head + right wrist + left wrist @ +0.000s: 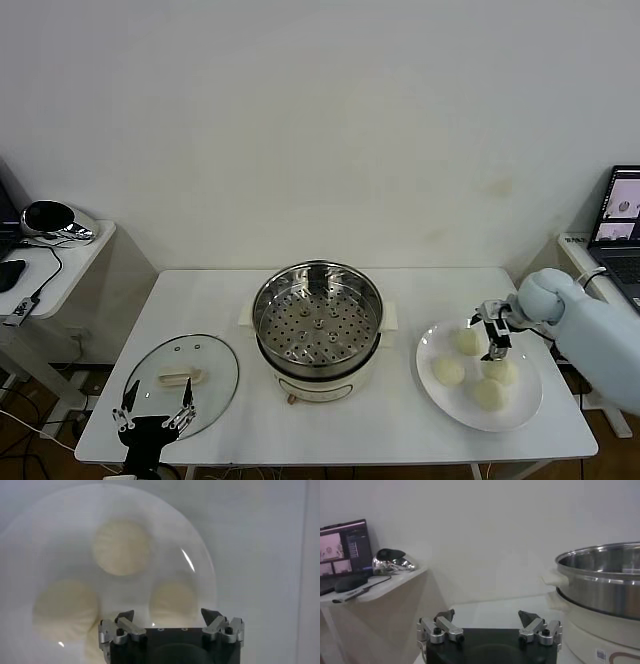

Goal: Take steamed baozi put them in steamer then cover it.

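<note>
— Why is the right gripper (494,331) hanging over the plate (523,410)?

— It's above the four baozi (449,371) there, jaws spread wide and empty, looks ready to drop on one.

— And the steamer (318,318)?

— Mid-table, open, tray bare, so buns can go straight in. The cover (181,381) lies flat left of it, by the parked left gripper (155,415), also spread.

a lab: bare white wall, plain white table (200,300), laptop (622,215) on side desk.

right gripper (493,335) low, fingers spread, left gripper (153,413) raised, spread
</note>
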You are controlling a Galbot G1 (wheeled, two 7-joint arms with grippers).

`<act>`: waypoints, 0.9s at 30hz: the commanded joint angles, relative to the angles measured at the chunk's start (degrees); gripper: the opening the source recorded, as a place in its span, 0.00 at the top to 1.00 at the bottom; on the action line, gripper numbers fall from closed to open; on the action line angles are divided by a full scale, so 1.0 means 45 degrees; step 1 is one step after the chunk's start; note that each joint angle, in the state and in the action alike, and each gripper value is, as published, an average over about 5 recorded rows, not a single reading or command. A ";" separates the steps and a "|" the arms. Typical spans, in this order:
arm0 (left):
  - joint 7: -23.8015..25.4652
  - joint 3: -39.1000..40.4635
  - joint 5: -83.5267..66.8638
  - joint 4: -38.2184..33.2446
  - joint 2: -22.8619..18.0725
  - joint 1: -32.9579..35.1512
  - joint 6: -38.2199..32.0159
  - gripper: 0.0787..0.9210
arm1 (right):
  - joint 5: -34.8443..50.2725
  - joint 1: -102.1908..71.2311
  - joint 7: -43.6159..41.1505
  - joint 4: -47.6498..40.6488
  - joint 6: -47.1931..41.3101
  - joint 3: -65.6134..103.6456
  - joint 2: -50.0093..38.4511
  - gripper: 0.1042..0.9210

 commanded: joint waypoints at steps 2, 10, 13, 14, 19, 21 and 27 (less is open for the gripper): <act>-0.0008 -0.0026 0.0015 -0.0028 -0.0005 0.0016 -0.0021 0.12 | -0.0392 0.0000 0.0276 -0.0763 -0.0004 0.0077 0.0646 0.12; -0.0008 -0.0055 0.0020 -0.0027 -0.0023 0.0042 -0.0049 0.12 | -0.0583 0.0132 0.0266 -0.0780 -0.0109 0.0066 0.0704 0.13; -0.0004 -0.0047 0.0015 -0.0045 -0.0045 0.0054 -0.0049 0.12 | -0.0668 0.0114 0.0232 -0.0831 -0.0132 0.0060 0.0698 0.17; -0.0004 -0.0044 0.0013 -0.0047 -0.0051 0.0056 -0.0049 0.12 | -0.0688 0.0096 0.0217 -0.0844 -0.0136 0.0055 0.0697 0.19; 0.0004 -0.0044 -0.0001 -0.0076 -0.0051 0.0094 -0.0042 0.12 | -0.0782 -0.0018 0.0140 -0.0834 -0.0117 0.0039 0.0698 0.30; 0.0005 -0.0048 -0.0003 -0.0109 -0.0048 0.0119 -0.0042 0.12 | -0.0793 -0.0010 0.0134 -0.0834 -0.0110 0.0042 0.0698 0.33; -0.0004 -0.0050 0.0001 -0.0176 -0.0059 0.0121 -0.0041 0.12 | -0.0478 0.0329 0.0122 -0.0334 -0.0131 -0.0115 0.0351 0.41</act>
